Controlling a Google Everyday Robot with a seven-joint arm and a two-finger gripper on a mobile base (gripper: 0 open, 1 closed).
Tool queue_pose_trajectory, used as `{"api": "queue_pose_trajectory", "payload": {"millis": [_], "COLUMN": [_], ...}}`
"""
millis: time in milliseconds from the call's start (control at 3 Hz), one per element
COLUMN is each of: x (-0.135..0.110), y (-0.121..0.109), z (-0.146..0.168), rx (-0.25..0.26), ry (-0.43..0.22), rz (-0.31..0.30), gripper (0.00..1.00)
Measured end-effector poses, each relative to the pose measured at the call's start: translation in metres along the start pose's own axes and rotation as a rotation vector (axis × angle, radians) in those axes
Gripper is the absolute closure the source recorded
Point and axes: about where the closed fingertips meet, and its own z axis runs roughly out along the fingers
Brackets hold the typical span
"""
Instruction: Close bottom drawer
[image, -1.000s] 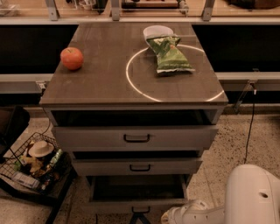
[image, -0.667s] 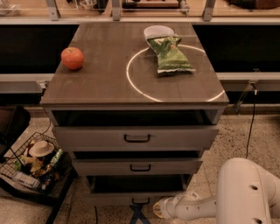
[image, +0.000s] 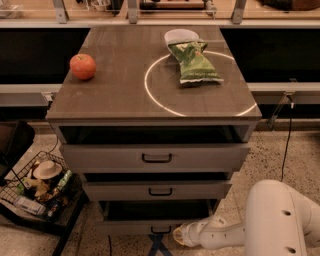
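The bottom drawer is the lowest of the three in the grey-brown cabinet. It stands pulled out a little, with a dark gap above its flat front and a small black bar handle at the middle. My gripper is at the end of the white arm that comes in from the lower right. It sits low, right beside the handle, against the right part of the drawer front.
The middle drawer and top drawer sit above. On the cabinet top lie a red apple, a green chip bag and a white bowl. A wire basket of items stands on the floor at left.
The arm has moved left along the floor to the bottom drawer's front. The drawer has slid in and its open gap is smaller.
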Motion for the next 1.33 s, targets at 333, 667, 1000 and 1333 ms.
{"api": "queue_pose_trajectory", "payload": {"millis": [333,667,1000,1333], "x": [-0.003,-0.007,-0.008,-0.008], "y": [-0.023,-0.043,-0.053,-0.053], "z": [0.009,0.02,0.024,0.024], "rx": [0.03,0.052,0.063,0.063], "ry": [-0.01,-0.023,-0.029,-0.029], "rz": [-0.035,-0.069,-0.088,-0.088], "gripper": [1.0,1.0,1.0,1.0]}}
